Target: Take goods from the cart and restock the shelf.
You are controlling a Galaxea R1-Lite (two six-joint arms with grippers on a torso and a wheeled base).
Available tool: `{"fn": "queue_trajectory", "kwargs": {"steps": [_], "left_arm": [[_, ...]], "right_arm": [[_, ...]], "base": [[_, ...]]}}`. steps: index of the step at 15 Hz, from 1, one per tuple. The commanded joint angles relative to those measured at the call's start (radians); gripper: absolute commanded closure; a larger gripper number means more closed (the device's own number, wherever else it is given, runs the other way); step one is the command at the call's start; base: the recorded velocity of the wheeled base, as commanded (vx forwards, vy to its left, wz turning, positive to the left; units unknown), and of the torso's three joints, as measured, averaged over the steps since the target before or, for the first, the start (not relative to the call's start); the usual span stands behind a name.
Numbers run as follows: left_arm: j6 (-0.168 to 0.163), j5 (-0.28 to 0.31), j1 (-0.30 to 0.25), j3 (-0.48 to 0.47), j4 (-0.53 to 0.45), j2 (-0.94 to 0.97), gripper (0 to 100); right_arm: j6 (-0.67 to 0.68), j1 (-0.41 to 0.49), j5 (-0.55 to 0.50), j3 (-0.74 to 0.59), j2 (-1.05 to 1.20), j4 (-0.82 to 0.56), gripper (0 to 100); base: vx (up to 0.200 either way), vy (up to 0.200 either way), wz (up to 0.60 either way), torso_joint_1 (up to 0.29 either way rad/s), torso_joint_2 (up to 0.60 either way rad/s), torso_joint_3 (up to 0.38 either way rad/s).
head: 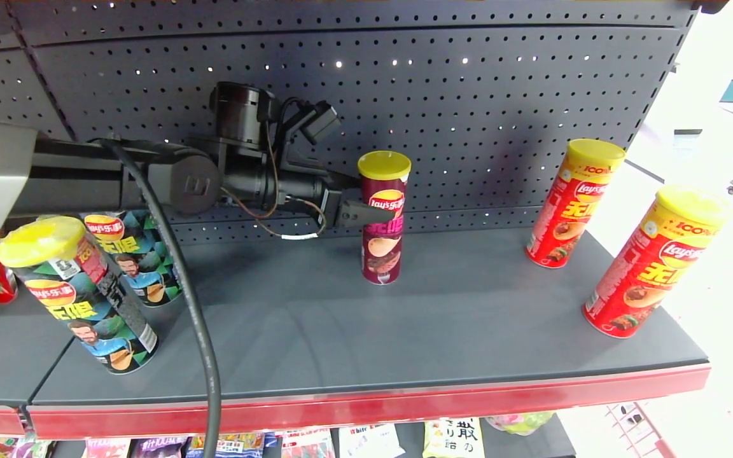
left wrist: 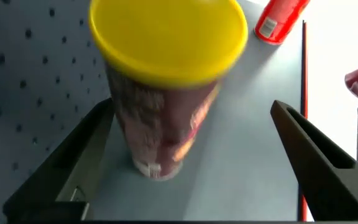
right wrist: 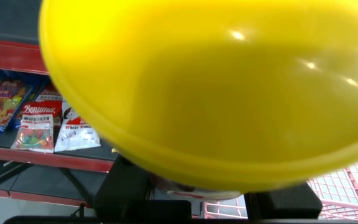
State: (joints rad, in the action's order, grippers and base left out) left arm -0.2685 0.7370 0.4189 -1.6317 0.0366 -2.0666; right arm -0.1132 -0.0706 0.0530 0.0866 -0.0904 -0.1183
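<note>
Maroon chip can (head: 382, 222): upright on the shelf (head: 315, 331), about mid-width, toward the far pegboard panel (head: 468, 114), base flat on the deck. Well apart from the red chip cans (head: 573, 203) at right and the teal-patterned cans (head: 77, 296) at left.

Left gripper (left wrist: 191, 112): straddles the can at mid-height, jaws spread. Far finger just beside the can wall, possibly touching; near finger well apart. No clamp on the can.

Right gripper (right wrist: 207, 202): closed around a second yellow-lidded can (right wrist: 229, 93), held above the red wire cart (right wrist: 353, 193), with lower shelves of snack bags behind.

Step in hand, as judged: grasp, jaws about to close on the can. To do well:
- Keep jaws fully spread until the can is well between them, then close.
- Move in rightward along the arm's line, level, with no brush from the far finger.
- No lift or swing until fingertips hold the can.

Tall, narrow, probably light: likely to tip from a side nudge. Next, probably, right-hand can to the bare deck between maroon and red cans.
</note>
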Motion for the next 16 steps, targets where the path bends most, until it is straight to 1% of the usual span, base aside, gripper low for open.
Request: {"fn": "queue_trajectory", "kwargs": {"steps": [1,2,5,7,12,16], "left_arm": [[0.0,0.005,0.004,-0.046,-0.004,-0.038,0],[0.0,0.022,0.009,-0.063,-0.006,-0.053,0],[0.0,0.03,0.015,-0.116,-0.004,-0.095,0],[0.0,0.045,0.015,-0.14,-0.006,-0.113,0],[0.0,0.048,0.012,-0.143,-0.004,-0.125,0],[0.0,0.076,0.001,-0.16,-0.004,-0.139,0]], "right_arm": [[0.0,0.0,0.001,0.001,-0.002,0.0,100],[0.0,0.0,-0.001,0.002,-0.002,0.0,100],[0.0,0.0,0.001,0.001,-0.002,0.0,100],[0.0,0.0,0.001,0.001,-0.002,0.0,100],[0.001,0.002,-0.001,-0.001,-0.002,0.0,100],[0.001,0.002,-0.001,0.001,-0.003,0.0,100]], "base": [[0.0,0.0,0.0,0.0,0.0,0.0],[0.0,0.0,0.0,0.0,0.0,0.0],[0.0,0.0,0.0,0.0,0.0,0.0],[0.0,0.0,0.0,0.0,0.0,0.0],[0.0,0.0,0.0,0.0,0.0,0.0],[0.0,0.0,0.0,0.0,0.0,0.0]]}}
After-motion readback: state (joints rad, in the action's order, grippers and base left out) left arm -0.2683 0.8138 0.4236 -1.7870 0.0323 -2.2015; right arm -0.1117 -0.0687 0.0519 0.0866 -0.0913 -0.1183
